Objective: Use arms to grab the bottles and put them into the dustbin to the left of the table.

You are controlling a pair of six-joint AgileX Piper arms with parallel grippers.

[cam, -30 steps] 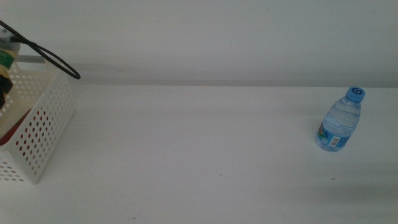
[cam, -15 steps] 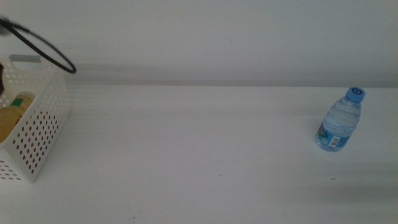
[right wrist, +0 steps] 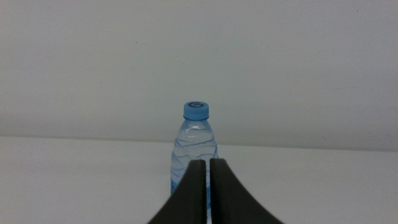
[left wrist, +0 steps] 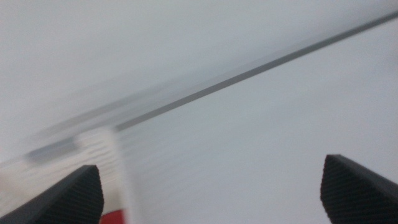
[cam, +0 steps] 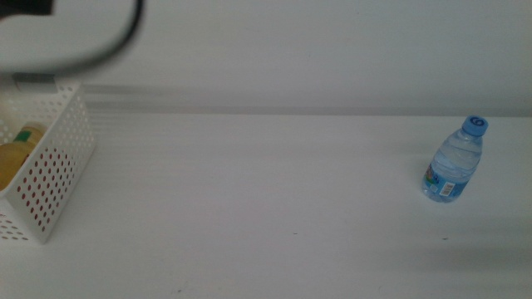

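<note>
standing upright near the right edge of the table [cam: 266,208], the water bottle [cam: 453,162] is the one item left out in the open. it is well apart from the dustbin [cam: 51,178], which sits at the far left of the middle view with the yellow juice bottle [cam: 15,154] lying inside and something red showing through the holes in its wall (probably the soda can, though only patches of colour can be made out).

the left gripper [left wrist: 211,186] has its jaws wide apart with nothing between them. its wrist view is smeared by motion and shows the basket's white wall beside one jaw with a sliver of red below, so it appears to be near the dustbin; in the middle view only a blurred dark shape of the arm and its cable [cam: 100,46] crosses the top left corner.

the right gripper [right wrist: 204,171] has its jaws pressed together and empty, lined up directly with the water bottle [right wrist: 194,146], which stands beyond the tips and not touching them. that alignment suggests this arm is placed to take the last bottle, and the jaws would have to part before closing round it.
</note>
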